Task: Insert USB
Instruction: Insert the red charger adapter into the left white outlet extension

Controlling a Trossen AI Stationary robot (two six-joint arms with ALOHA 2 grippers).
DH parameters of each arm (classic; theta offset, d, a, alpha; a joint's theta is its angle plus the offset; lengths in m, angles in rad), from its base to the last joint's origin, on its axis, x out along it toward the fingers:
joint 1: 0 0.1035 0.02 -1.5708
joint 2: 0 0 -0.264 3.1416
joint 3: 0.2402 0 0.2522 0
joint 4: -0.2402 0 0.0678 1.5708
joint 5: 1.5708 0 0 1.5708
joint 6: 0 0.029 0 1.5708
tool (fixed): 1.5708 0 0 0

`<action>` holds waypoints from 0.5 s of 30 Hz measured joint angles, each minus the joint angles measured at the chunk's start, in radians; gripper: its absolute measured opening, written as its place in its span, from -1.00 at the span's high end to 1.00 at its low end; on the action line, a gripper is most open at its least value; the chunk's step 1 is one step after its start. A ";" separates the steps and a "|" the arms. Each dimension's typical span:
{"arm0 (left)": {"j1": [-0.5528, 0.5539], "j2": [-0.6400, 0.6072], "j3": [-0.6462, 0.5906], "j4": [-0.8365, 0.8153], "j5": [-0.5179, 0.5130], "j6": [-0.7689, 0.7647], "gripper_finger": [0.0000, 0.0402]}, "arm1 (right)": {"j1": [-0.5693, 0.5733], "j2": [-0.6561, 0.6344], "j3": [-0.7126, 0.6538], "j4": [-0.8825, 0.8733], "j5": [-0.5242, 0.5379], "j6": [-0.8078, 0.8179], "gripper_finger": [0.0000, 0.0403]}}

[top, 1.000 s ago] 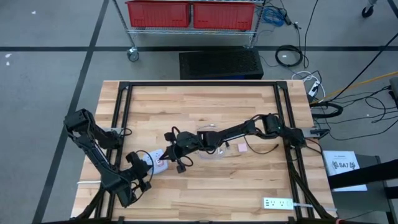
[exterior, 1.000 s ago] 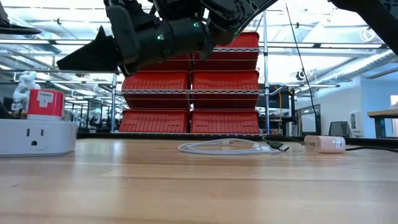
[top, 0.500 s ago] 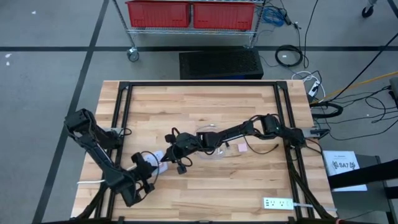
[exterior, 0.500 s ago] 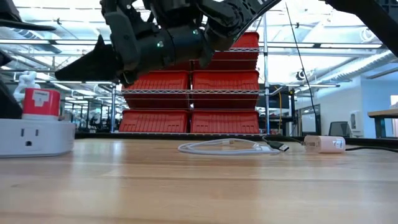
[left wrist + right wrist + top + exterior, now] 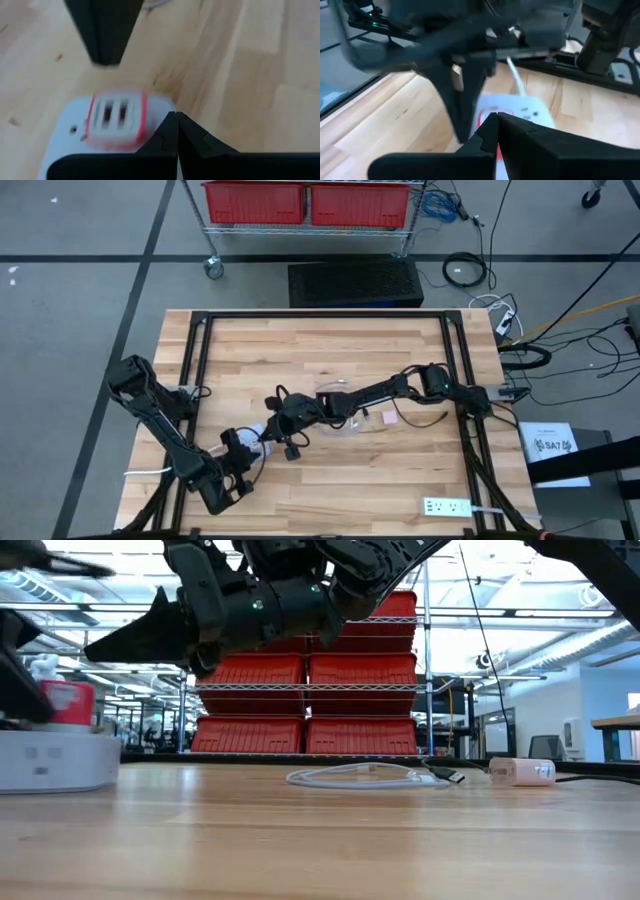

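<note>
A white power strip (image 5: 258, 430) (image 5: 55, 760) lies flat on the wooden table. A red-rimmed charger (image 5: 116, 116) (image 5: 68, 702) with two USB ports stands plugged into its top. My left gripper (image 5: 250, 448) (image 5: 176, 122) is shut, right beside the charger over the strip's edge. My right gripper (image 5: 272, 420) (image 5: 110, 640) is shut and empty, hovering above the strip with its fingers pointing toward the table's left. A coiled white USB cable (image 5: 340, 412) (image 5: 365, 777) lies on the table to the right, its dark plug (image 5: 455, 778) resting on the wood. My left gripper's shut fingertips (image 5: 167, 132) lie over the power strip's edge (image 5: 65, 135) next to the red charger. They come slanting down from the table's near side. I cannot tell whether they touch the strip.
A small white block (image 5: 520, 772) (image 5: 388, 418) sits right of the cable coil. A second white power strip (image 5: 447, 506) lies near the table's near right corner. Black frame rails (image 5: 195, 360) run along the table's sides. Red bins on a wire rack stand beyond the far edge.
My left gripper has moved toward the table's right, up to the power strip, and its arm now covers part of the strip in the high view. The right gripper has stayed hovering in nearly the same place.
</note>
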 joint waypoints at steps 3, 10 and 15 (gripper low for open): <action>-0.009 0.000 0.034 -0.015 -0.005 0.026 1.00 | 0.000 -0.004 0.000 -0.021 0.000 -0.002 1.00; -0.042 -0.005 0.149 -0.064 -0.081 0.099 1.00 | 0.008 -0.061 0.000 -0.251 0.002 -0.061 1.00; -0.076 -0.016 0.205 -0.381 -0.120 -0.081 1.00 | 0.031 -0.087 0.000 -0.477 0.002 -0.118 1.00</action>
